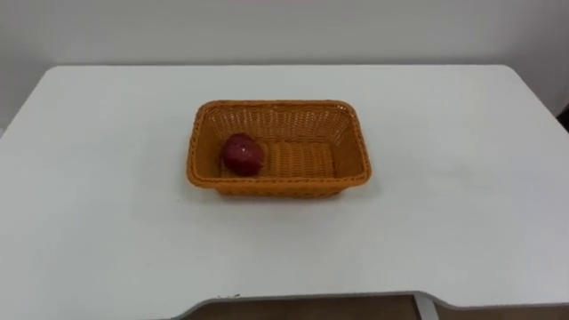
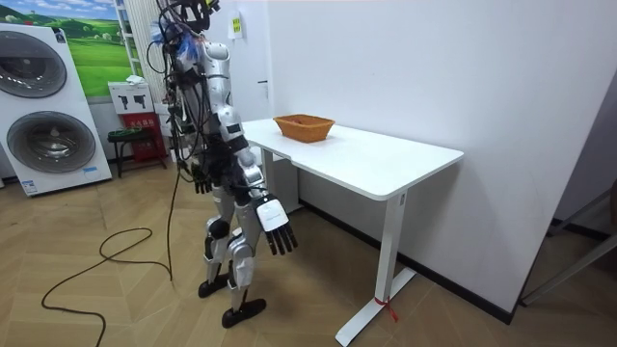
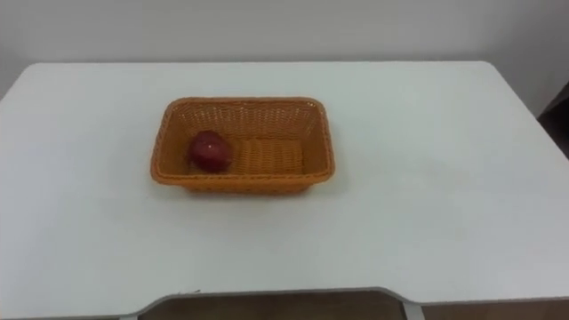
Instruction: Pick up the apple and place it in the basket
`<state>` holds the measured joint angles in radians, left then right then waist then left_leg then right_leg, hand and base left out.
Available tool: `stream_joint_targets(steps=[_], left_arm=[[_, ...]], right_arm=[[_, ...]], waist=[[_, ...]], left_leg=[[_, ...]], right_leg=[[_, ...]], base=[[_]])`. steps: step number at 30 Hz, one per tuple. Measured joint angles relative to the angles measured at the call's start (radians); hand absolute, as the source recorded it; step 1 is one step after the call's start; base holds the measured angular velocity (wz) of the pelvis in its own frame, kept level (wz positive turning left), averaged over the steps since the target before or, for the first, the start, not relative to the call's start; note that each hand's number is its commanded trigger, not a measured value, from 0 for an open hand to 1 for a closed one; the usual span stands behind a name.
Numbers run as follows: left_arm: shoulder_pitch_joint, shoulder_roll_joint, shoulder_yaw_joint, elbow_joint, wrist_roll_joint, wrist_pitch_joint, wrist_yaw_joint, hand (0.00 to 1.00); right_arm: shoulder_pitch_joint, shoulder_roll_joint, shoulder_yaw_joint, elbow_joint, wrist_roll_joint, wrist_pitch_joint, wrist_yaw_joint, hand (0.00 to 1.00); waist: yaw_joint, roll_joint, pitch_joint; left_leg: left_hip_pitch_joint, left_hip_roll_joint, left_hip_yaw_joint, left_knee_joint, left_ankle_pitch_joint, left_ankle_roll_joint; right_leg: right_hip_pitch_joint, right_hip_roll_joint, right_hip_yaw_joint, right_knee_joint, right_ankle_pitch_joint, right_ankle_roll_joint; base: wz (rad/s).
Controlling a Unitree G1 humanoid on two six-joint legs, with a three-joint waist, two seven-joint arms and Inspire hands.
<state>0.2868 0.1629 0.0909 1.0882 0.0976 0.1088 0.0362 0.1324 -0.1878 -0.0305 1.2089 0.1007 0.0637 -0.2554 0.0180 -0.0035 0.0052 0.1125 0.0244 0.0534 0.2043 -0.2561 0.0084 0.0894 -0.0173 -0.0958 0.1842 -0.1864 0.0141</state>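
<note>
Both arms hang at the robot's sides as it stands before the table (image 1: 444, 196). The right hand (image 2: 275, 224) has its fingers spread straight, and the left hand (image 2: 200, 178) hangs relaxed. The apple (image 1: 241, 153) lies in the basket's (image 1: 276, 106) left end.
</note>
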Motion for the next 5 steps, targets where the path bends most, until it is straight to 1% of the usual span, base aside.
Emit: stream_joint_targets(steps=[2,3,5], left_arm=[[-0.011,-0.008,-0.02,0.0,0.0,0.001,0.001,0.0],[-0.014,-0.012,-0.02,0.0,0.0,0.001,0.001,0.0],[-0.02,-0.021,-0.021,0.0,0.0,0.001,0.0,0.0]], right_arm=[[-0.024,0.007,0.05,-0.01,-0.027,-0.007,0.043,0.0],[-0.029,0.01,0.057,-0.01,-0.03,-0.008,0.054,0.0],[-0.046,0.026,0.089,-0.011,-0.033,-0.011,0.101,0.0]], waist=[[0.015,0.007,0.0028],[0.016,0.009,0.0042],[0.017,0.009,0.0044]], left_leg=[[-0.008,0.0,0.0,0.001,0.0,0.0],[-0.01,0.0,-0.002,0.002,0.0,0.0],[-0.016,-0.001,-0.009,0.005,0.0,0.0]], right_leg=[[-0.001,-0.001,-0.004,-0.001,0.0,0.0],[-0.001,-0.002,-0.007,-0.001,0.0,0.0],[-0.002,-0.004,-0.018,-0.001,-0.001,0.0]], base=[[0.05],[0.11],[0.11]])
